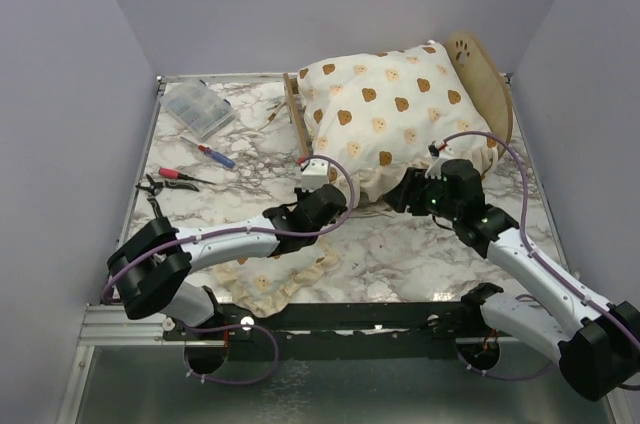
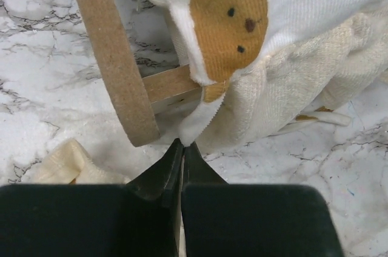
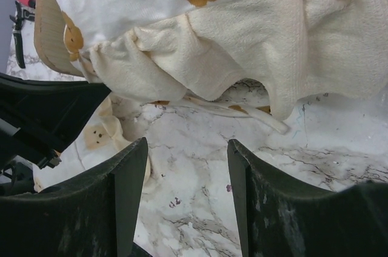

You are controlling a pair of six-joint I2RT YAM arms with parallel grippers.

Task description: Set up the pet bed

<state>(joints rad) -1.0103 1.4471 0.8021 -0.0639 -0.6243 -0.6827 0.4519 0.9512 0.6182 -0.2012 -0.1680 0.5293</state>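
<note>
The pet bed's plywood frame stands at the back right, its paw-print headboard (image 1: 472,52) on the right and its footboard (image 1: 294,110) on the left. The large bear-print cushion (image 1: 390,109) lies over it and hides the base. My left gripper (image 1: 325,187) is at the cushion's front left corner. In the left wrist view the gripper (image 2: 182,143) is shut on the tip of the cushion's edge (image 2: 200,120), beside the footboard (image 2: 115,57). My right gripper (image 1: 400,196) is open and empty (image 3: 188,148) over the marble, just short of the cushion's ruffle (image 3: 242,51).
The small bear-print pillow (image 1: 275,282) lies at the front edge of the table and shows in the right wrist view (image 3: 97,136). A clear plastic box (image 1: 197,107), a screwdriver (image 1: 214,155) and black-handled pliers (image 1: 165,176) lie at the left. Walls stand on three sides.
</note>
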